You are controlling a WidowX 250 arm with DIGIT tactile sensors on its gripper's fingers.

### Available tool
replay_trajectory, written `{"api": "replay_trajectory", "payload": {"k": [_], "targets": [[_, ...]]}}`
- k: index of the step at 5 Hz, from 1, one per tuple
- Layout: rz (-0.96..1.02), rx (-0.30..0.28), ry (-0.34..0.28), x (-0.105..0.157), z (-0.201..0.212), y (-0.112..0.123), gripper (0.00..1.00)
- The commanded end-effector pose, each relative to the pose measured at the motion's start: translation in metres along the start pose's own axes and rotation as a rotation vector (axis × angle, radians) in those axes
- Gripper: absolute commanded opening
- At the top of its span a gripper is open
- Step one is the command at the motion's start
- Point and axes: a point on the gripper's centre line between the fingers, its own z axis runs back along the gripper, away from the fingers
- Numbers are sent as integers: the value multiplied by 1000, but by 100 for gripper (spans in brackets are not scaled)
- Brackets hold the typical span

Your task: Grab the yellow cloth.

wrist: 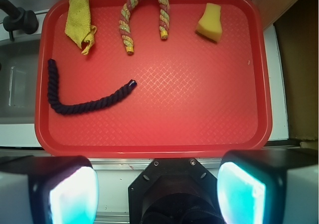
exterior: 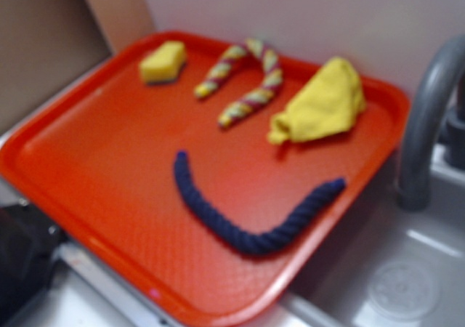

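Wrist view looks down on a red tray [wrist: 209,109] with the yellow cloth [wrist: 79,21] in its far left corner: a bright yellow, plain, terry-textured rag, folded into a long floppy strip with a crumpled, knotted-looking end pointing toward the tray's middle. Exterior view shows the same cloth [exterior: 321,102] as a soft wedge-shaped heap near the tray's edge beside the grey faucet [exterior: 425,123]. Just beside it lies an arched yellow-and-red striped rope [wrist: 144,15], and further along a small yellow sponge [wrist: 210,23]. A dark blue rope [wrist: 82,97] curves below the cloth, apart from it. The gripper [wrist: 158,189] sits at the near edge, off the tray, its jaws spread wide and holding nothing.
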Motion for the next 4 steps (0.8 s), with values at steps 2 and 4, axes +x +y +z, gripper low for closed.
{"api": "replay_trajectory", "payload": {"k": [2, 4], "targets": [[-96, 38, 26, 44, -50, -27, 100], [-406, -36, -71, 113, -119, -73, 100]]}}
